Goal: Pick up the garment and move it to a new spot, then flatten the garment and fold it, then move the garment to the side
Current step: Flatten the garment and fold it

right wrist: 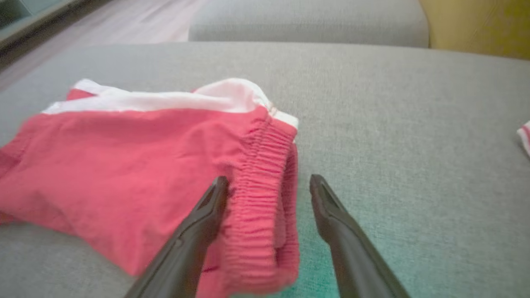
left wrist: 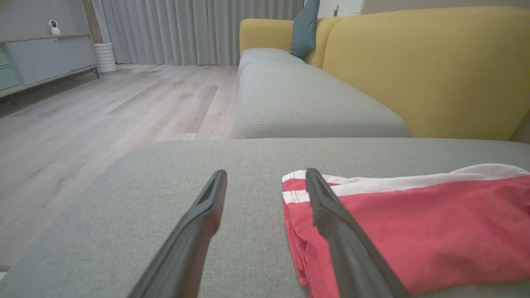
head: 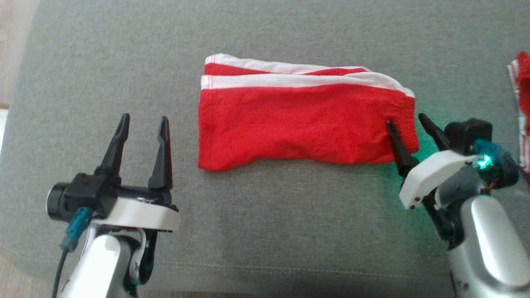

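As one garment [head: 298,128] lies folded, four fingers [head: 117,140]

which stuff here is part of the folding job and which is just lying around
Job: red garment, left gripper, right gripper.
Lying about: red-and-white cloth at the right edge, teal pillow, cabinet.

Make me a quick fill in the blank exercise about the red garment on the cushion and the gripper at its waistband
The garment is red with a ____ stripe.
It lies folded on a ____ cushion.
The right gripper straddles its elastic waistband end, jaws ____.
Missing words: white; grey; open.
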